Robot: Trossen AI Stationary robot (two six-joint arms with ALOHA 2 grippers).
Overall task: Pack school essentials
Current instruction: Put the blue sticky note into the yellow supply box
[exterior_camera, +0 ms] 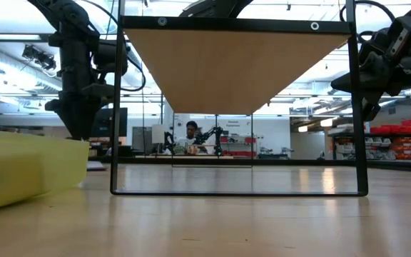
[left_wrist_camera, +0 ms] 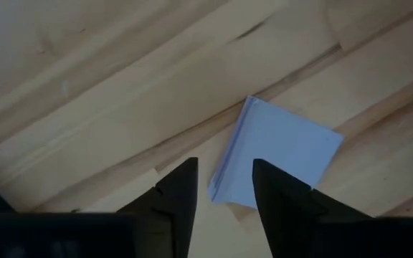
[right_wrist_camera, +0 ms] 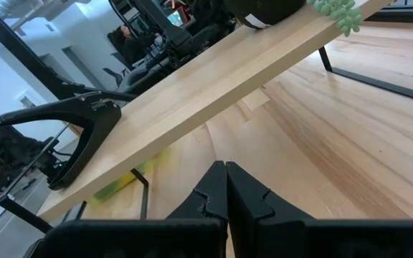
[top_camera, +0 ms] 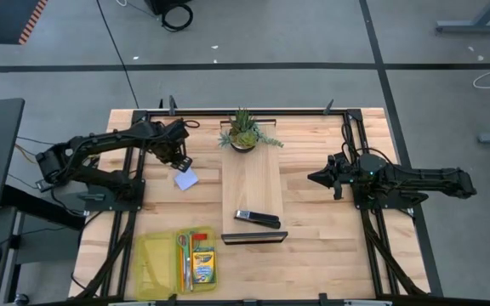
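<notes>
Several items already sit in the yellow tray [top_camera: 150,259]: scissors [top_camera: 181,249], crayon box [top_camera: 203,265], an orange pen [top_camera: 191,255]. Note pad [top_camera: 186,179] lies flat on the table, not packed. Left gripper [top_camera: 179,161] hovers just over it, fingers [left_wrist_camera: 178,195] apart, holding nothing. Right gripper [top_camera: 320,178] waits, pressed shut, beside the raised board [top_camera: 253,191]. Pad pickup looks like the next step.

The note pad [top_camera: 186,179] lies on the table [top_camera: 330,246] left of the raised board [top_camera: 252,183], behind the tray [top_camera: 156,263].

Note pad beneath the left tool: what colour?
Pale blue-white note pad; clearest in the left wrist view.
</notes>
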